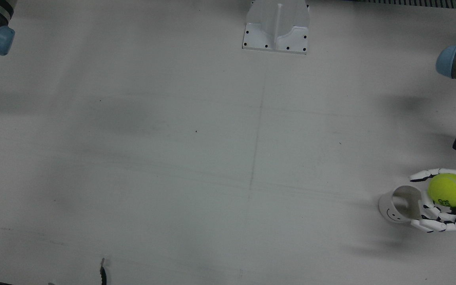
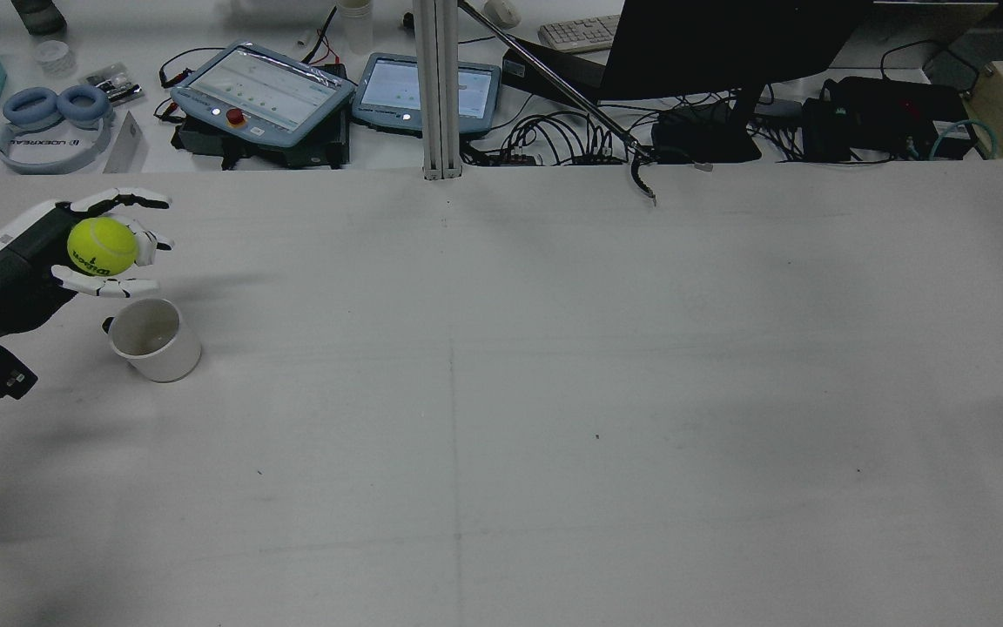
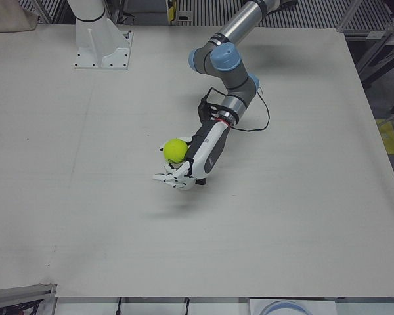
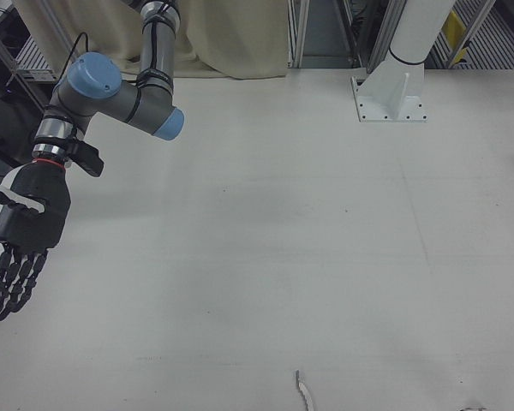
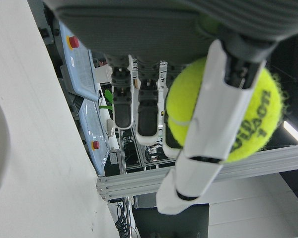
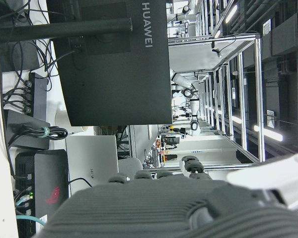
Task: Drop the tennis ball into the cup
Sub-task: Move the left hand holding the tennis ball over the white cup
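Note:
My left hand [image 2: 23, 261] is shut on the yellow-green tennis ball [image 2: 102, 246] and holds it above the table at the far left in the rear view. The white cup [image 2: 153, 338] stands upright just below and beside it. In the front view the ball [image 1: 449, 190] lies just right of the cup's open mouth [image 1: 404, 202], with the hand's fingers [image 1: 437, 221] curled round it. The left hand view shows the ball [image 5: 223, 114] behind a finger [image 5: 208, 129]. My right hand [image 4: 21, 227] hangs open and empty at the table's other side.
A white pedestal base [image 1: 276, 27] stands at the table's robot-side edge. A black cable end [image 2: 641, 178] lies at the operators' edge. Beyond that edge are tablets [image 2: 262, 87], a monitor [image 2: 728, 43] and cables.

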Available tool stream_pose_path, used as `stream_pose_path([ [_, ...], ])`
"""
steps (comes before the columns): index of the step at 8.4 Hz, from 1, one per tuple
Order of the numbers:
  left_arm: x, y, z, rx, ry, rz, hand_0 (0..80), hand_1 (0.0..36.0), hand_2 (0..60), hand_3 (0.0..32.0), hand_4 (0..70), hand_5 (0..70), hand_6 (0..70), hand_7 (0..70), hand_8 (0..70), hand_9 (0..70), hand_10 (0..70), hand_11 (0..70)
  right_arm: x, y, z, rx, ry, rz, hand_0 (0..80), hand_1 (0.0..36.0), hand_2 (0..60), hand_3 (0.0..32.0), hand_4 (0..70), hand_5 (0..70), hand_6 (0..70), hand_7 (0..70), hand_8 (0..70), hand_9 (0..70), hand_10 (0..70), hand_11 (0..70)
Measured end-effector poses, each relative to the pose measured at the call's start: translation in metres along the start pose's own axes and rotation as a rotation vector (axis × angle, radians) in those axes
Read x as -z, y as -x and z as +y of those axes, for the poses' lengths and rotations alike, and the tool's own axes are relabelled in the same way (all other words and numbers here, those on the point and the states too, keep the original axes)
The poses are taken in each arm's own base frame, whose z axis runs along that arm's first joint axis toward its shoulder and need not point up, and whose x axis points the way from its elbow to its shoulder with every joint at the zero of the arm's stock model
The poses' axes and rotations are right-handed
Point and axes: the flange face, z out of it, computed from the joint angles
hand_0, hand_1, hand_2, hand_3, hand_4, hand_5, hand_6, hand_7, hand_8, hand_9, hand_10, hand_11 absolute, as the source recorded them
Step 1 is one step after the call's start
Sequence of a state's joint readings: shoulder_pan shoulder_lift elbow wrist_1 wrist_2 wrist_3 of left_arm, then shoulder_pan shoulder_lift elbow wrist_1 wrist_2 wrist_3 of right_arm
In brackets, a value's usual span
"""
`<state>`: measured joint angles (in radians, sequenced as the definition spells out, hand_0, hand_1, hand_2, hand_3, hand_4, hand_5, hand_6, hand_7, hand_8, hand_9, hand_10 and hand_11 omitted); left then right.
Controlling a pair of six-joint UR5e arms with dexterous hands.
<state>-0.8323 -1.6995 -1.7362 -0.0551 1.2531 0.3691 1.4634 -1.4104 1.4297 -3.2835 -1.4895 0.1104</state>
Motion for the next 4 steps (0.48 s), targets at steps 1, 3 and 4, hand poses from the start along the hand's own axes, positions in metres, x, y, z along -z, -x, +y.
stream_pose_path([
  [1,-0.01,0.009,-0.001,-0.002,0.002,-0.005,80.0,32.2,17.9,0.0,23.4,27.2,70.0,70.0,44.6,54.5,20.8,33.4,0.0,0.0,0.0,0.0,0.0,0.0,0.0,0.0,0.0,0.0,0.0,0.0,0.0,0.0,0.0,0.0,0.0,0.0],
  [3,-0.015,0.014,-0.004,-0.009,-0.001,-0.009,80.0,31.7,18.0,0.0,22.0,27.4,70.0,70.0,44.2,54.1,21.0,33.7,0.0,0.0,0.0,0.0,0.0,0.0,0.0,0.0,0.0,0.0,0.0,0.0,0.0,0.0,0.0,0.0,0.0,0.0],
  [4,-0.012,0.02,-0.007,-0.011,-0.004,-0.018,80.0,31.9,18.1,0.0,22.0,27.5,70.0,70.0,44.5,54.0,21.0,33.6,0.0,0.0,0.0,0.0,0.0,0.0,0.0,0.0,0.0,0.0,0.0,0.0,0.0,0.0,0.0,0.0,0.0,0.0],
])
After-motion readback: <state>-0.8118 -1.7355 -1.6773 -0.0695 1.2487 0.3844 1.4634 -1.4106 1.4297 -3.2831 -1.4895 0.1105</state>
